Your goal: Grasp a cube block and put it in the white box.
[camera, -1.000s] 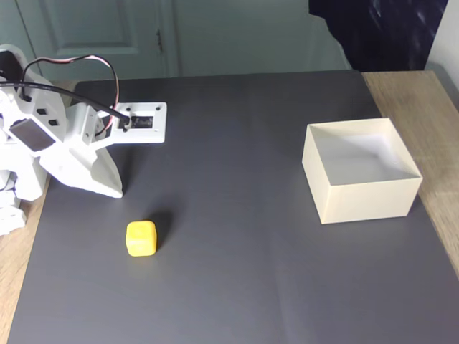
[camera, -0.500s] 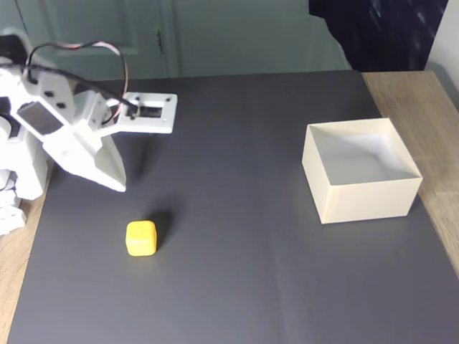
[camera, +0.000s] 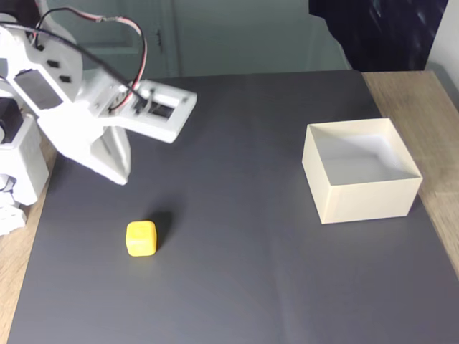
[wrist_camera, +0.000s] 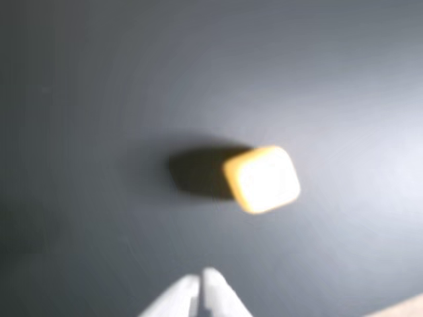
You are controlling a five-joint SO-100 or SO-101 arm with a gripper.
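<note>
Nothing of the task is done yet, judging by how things lie: the small matte yellow-orange cube block with rounded edges sits alone on the dark grey mat, toward the mat's left edge and nearer its front edge than its back, and the square cream-white thin-walled box stands well apart from it near the mat's right edge with nothing visible inside. All 3 steps remain — reach and grasp, carry across, release. The white 2-finger gripper hangs above the mat near its left edge, behind the cube in the fixed view and not touching it; in the wrist view its fingertips lie pressed together with no visible gap, so it looks closed and it holds nothing. It would have to open before any grasp. The cube has no long axis worth naming. In the fixed view its sides run almost square to the mat's edges, with a slight twist. In the blurred wrist view it appears turned a little against the gripper's line.
</note>
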